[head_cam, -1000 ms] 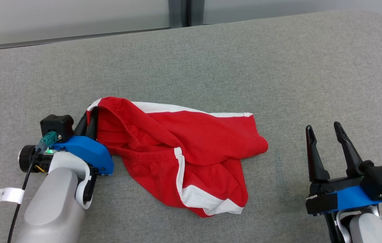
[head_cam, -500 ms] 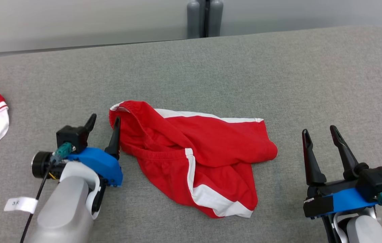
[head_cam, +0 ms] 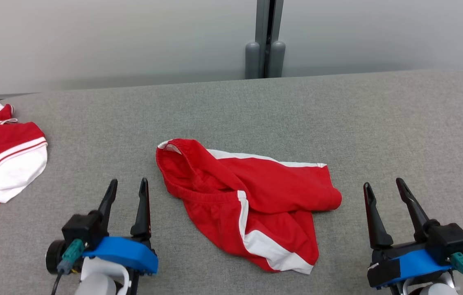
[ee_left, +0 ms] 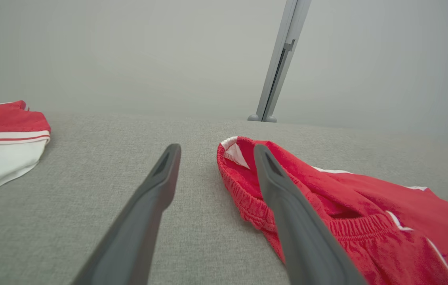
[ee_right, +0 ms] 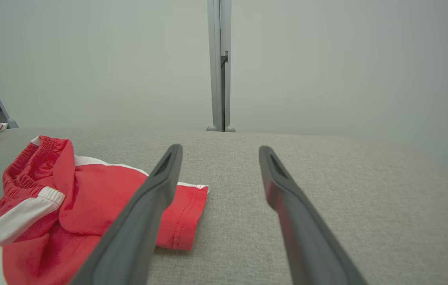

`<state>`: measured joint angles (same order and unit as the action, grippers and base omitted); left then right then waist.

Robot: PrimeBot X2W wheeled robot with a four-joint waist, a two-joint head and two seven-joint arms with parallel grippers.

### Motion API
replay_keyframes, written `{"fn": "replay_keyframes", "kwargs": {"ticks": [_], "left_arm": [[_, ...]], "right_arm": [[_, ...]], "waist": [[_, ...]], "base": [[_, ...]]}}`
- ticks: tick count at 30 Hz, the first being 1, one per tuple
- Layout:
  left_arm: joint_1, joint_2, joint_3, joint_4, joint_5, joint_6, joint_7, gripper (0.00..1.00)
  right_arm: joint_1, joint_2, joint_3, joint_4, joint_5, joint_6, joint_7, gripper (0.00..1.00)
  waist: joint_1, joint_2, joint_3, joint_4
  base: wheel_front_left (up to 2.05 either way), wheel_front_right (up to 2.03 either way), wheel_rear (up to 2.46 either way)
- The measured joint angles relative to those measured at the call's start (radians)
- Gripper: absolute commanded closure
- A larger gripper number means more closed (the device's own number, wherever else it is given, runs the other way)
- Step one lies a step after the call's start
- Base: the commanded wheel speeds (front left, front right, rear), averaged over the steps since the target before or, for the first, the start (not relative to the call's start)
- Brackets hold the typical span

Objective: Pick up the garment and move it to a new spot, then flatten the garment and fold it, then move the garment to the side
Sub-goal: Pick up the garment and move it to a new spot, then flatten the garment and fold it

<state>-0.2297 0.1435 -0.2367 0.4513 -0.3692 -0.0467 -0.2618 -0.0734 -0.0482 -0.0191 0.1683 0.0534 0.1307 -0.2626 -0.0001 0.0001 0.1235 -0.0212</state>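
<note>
- The garment (head_cam: 247,205) is down on the grey padded surface (head_cam: 231,106), red with white trim, crumpled and not yet flattened.
- It looks like a pair of shorts, but it is too bunched up for me to be sure.
- Its elastic waistband gapes open at the garment's far-left corner, and one hemmed leg runs out to the right.
- A white-edged flap lies folded over on the near side.
- The left gripper (head_cam: 129,180) sits just left of the garment, level with that waistband.
- Both its dark fingers are spread apart with nothing between them.
- In the head view there's a strip of bare grey between its inner finger and the red cloth, so it is not touching.
- From the left wrist camera that finger crosses in front of the waistband.
- The right gripper (head_cam: 382,183) is off the garment's right side, near the hemmed leg but apart from it.
- Its jaws are wide and empty too, with the fingers pointing away from the robot.
- Well to the left of the garment lies a second red-and-white piece of clothing (head_cam: 2,159), running off the edge of the picture.
- Beyond the garment, past the far edge of the surface, a grey upright post (head_cam: 265,41) stands against the pale wall.
</note>
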Motion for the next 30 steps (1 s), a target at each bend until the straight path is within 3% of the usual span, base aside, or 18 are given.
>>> {"fn": "replay_keyframes", "kwargs": {"ticks": [10,30], "left_arm": [[0.218,-0.062,0.058,-0.163,0.048,0.02,0.0,0.0],[0.249,-0.084,0.097,-0.17,0.097,0.002,0.0,0.0]], "right_arm": [[0.07,0.0,0.013,-0.008,0.026,0.0,0.0,0.0],[0.085,0.0,0.041,0.03,0.039,0.0,0.0,0.0]], "waist": [[-0.0002,0.0,-0.058,0.021],[0.0,0.0,-0.071,0.02]], "base": [[0.0,0.0,0.0],[0.0,0.0,0.0]]}}
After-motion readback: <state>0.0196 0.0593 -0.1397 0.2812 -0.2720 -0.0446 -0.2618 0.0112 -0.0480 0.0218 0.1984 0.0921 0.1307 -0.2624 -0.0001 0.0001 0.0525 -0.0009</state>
